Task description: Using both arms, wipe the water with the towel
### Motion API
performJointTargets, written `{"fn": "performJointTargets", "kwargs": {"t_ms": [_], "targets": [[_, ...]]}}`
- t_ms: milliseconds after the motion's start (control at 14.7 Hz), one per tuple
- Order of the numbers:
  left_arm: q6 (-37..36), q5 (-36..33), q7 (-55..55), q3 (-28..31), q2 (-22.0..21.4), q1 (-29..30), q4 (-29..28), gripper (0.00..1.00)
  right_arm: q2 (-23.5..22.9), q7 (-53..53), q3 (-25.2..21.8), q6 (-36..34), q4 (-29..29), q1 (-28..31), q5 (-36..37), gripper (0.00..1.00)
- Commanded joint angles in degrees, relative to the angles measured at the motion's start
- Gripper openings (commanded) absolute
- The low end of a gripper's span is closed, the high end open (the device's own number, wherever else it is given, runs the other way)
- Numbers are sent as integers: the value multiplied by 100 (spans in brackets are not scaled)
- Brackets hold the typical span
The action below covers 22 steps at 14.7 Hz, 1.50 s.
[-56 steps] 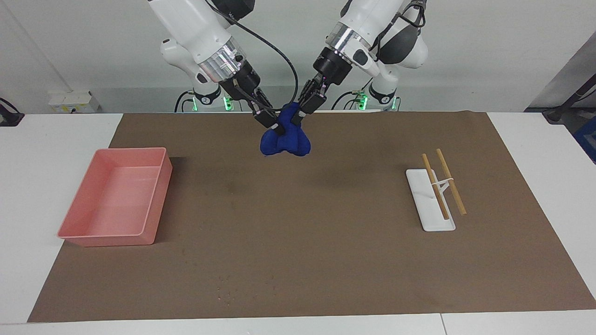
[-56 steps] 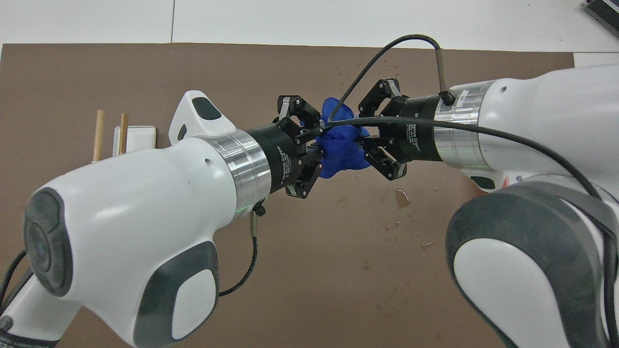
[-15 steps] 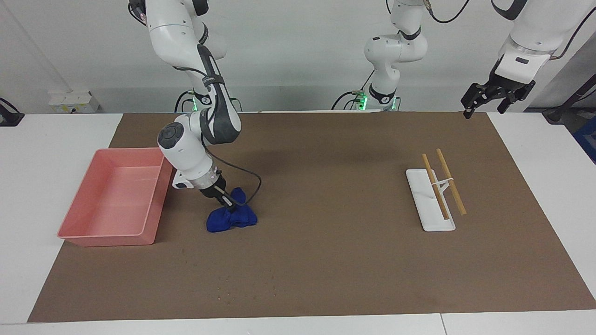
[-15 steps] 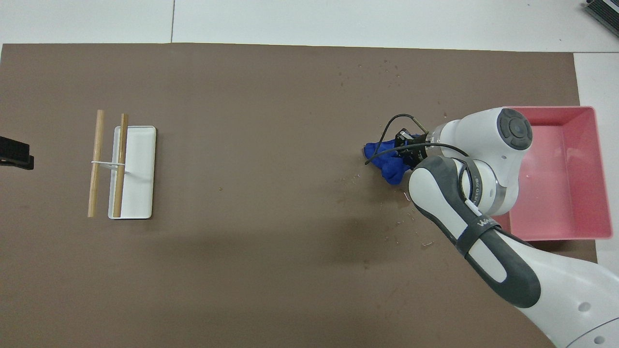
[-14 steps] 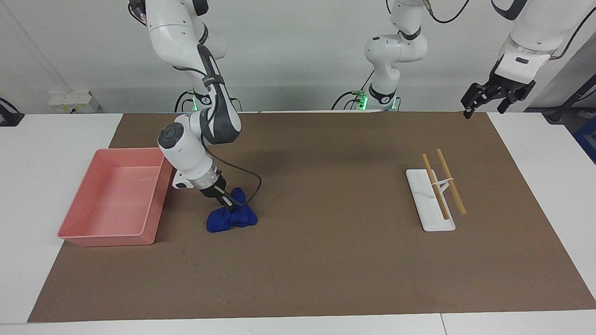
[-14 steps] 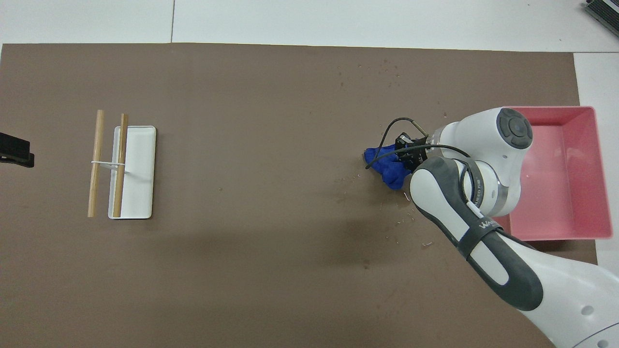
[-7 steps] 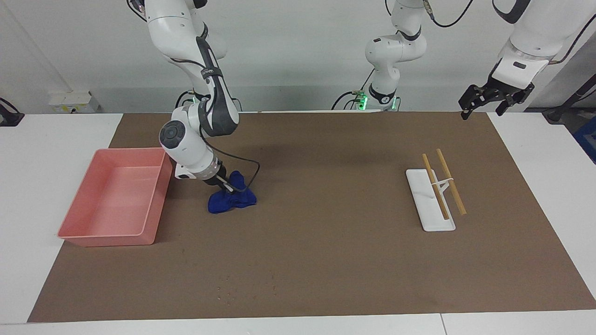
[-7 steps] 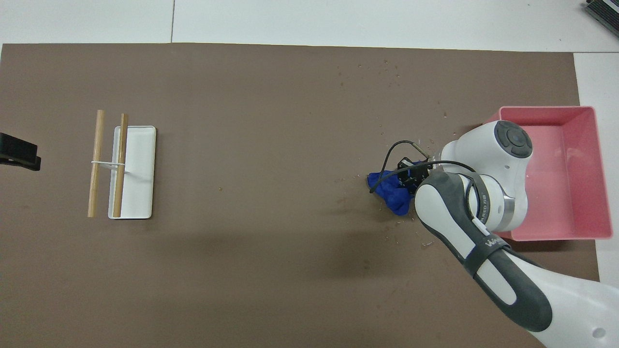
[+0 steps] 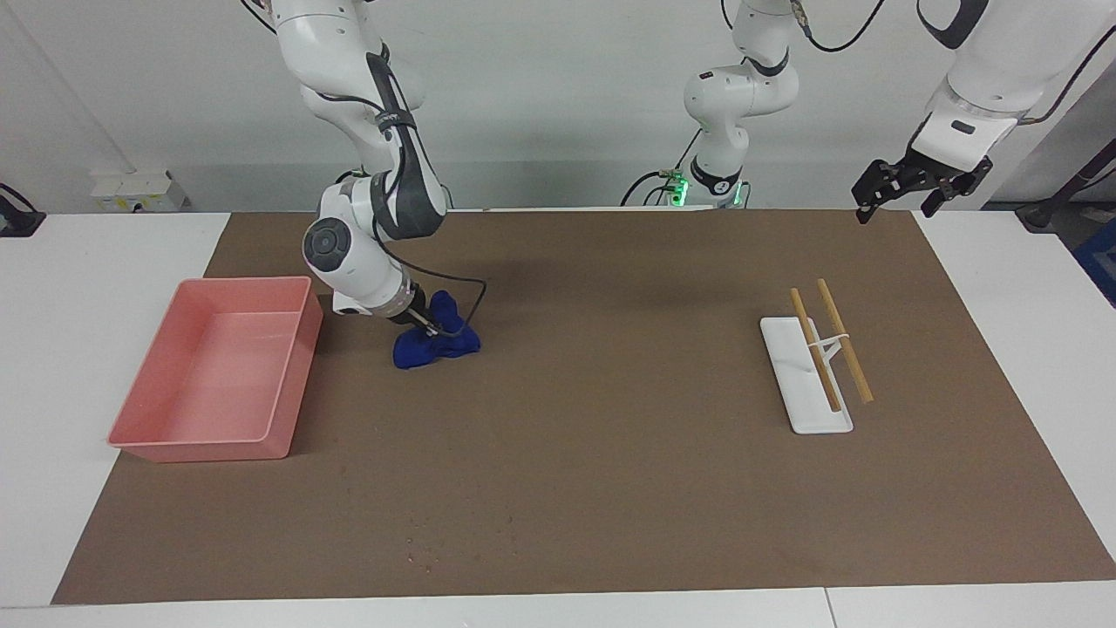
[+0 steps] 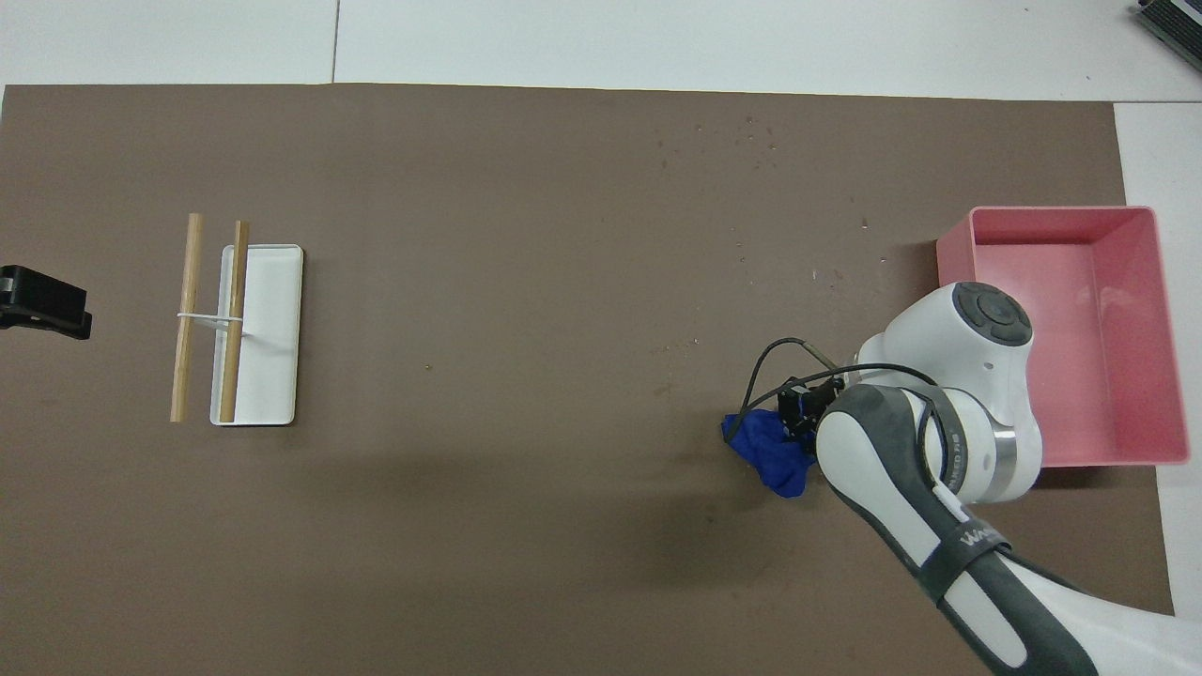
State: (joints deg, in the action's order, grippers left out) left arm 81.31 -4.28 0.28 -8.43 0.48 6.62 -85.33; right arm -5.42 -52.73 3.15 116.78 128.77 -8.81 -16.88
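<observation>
The towel point(image 9: 433, 343) is pinched as a lumpy bundle by the right gripper point(image 9: 425, 327), whose fingers are shut on the cloth, and it is pressed down onto the brown mat point(image 9: 567, 488), a hold that is judged to suit dragging it across wet spots. In the facing view the bundle sits at about 3 o'clock from the pink tray point(image 9: 139, 432), just beside the tray's corner nearest the robots and apart from its wall. That wall is judged the closest edge to be minded; a sweep toward the tray is limited, while bare mat stretches toward 4 and 5 o'clock. A few small specks point(image 9: 418, 549) are seen on the mat near its edge farthest from the robots. The left gripper point(image 9: 907, 185) is held up over the mat's side near the white holder, fingers spread wide and empty, waiting. The white holder point(image 9: 802, 397) with 2 wooden sticks point(image 9: 841, 336) lies well apart from the towel.
</observation>
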Motion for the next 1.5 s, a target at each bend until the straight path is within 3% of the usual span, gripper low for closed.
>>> {"fn": "performJointTargets", "kwargs": {"t_ms": [0, 544, 884, 1088, 1429], "targets": [[87, 67, 33, 52, -144, -20, -168, 100, 532, -421, 46, -277, 552, -137, 123, 0], [87, 76, 24, 447, -153, -494, -186, 100, 1569, -879, 46, -725, 1519, -446, 115, 0], [113, 76, 24, 693, -162, -758, -203, 100, 1948, -1011, 54, -981, 1879, -656, 97, 0], [175, 278, 25, 711, -153, -811, -203, 100, 2001, -1230, 46, -710, 1959, -964, 62, 0], [271, 278, 51, 711, -153, -855, -203, 100, 1720, -1222, 54, 896, 1924, -1289, 44, 0]]}}
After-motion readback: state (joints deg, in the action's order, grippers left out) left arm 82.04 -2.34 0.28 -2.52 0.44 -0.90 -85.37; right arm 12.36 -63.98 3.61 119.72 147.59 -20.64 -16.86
